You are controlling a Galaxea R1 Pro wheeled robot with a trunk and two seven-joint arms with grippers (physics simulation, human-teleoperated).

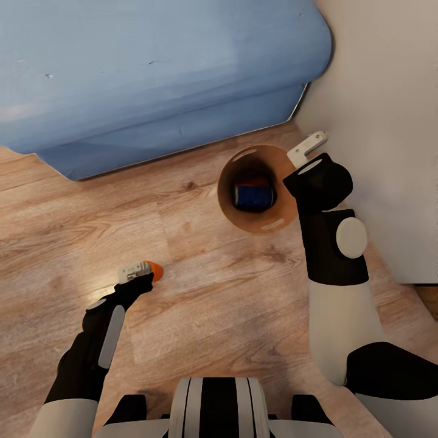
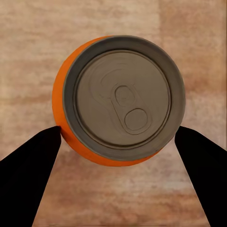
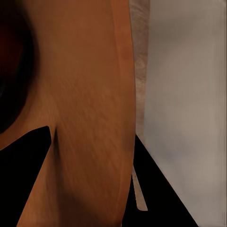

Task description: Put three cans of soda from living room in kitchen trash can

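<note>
On the wood-plank floor [image 1: 201,286] in the head view, just right of centre: the tash can [image 1: 226,201], round, copper-brown inside, close to the beige wall [image 1: 389,121] and in front of the light blue sofa [image 1: 152,73]. Inside it, lying at the bottom, a dark blue soda can [image 1: 254,197], with a sliver of red-orange showing just behind; too little visible to name it. At the bin's right rim, the right gripper [image 1: 304,153], one pale finger outside the wall toward the beige wall, the arm's dark wrist covering the rim below. Lower left, the left gripper [image 1: 139,272] low over the floor, an orange soda can [image 1: 154,271] peeking out at its tip, well apart from the bin.

In the left wrist view: the orange soda can [image 2: 71,94] upright on the planks, silver top and pull tab facing the camera. Dark fingers [image 2: 28,170] spread to either side of it, one tip touching the orange wall, the other just beside the rim, not clearly pressing.

In the right wrist view: the bin's copper-brown inner wall [image 3: 85,104] close up, its thin rim running between the two dark fingers [image 3: 26,161], one inside, one outside by the beige wall [image 3: 189,85]. Jaws straddling the wall; a firm pinch cannot be told.
</note>
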